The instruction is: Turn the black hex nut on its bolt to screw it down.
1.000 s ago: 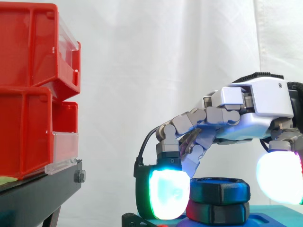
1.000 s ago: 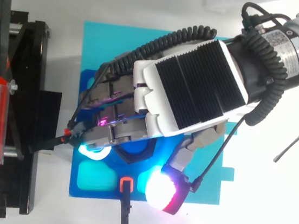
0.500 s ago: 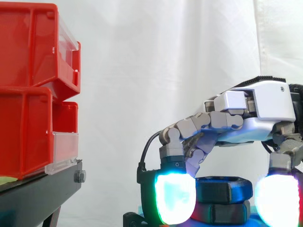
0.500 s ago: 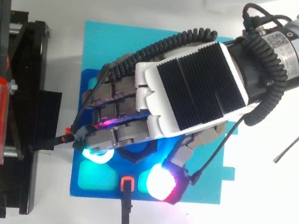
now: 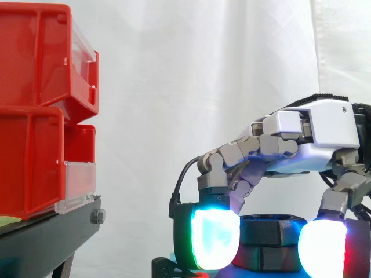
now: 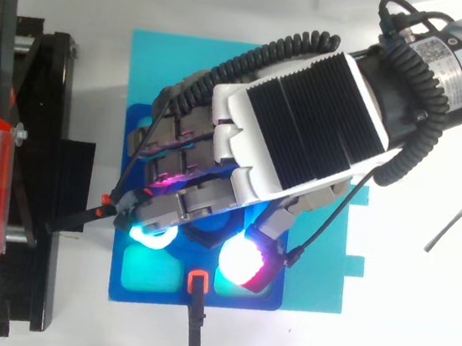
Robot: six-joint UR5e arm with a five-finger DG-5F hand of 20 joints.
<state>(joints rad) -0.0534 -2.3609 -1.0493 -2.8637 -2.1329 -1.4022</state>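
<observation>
Fingers [image 5: 214, 238] of the one hand [image 5: 316, 130] apparently pinch one black hex nut [image 5: 271, 229] atop a second nut [image 5: 266, 259].

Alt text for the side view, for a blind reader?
A robot hand reaches in from the right, its fingers curled down around a black hex nut, glowing pads on either side of it. Stacked red plastic bins sit on a black stand at left, before a white curtain.

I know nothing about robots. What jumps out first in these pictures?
The glowing fingertips, low in the side view, grab attention first. They belong to the grey hand, reaching in from the right and curled over a black hex nut. At far left, stacked red bins stand out against the white curtain.
</observation>
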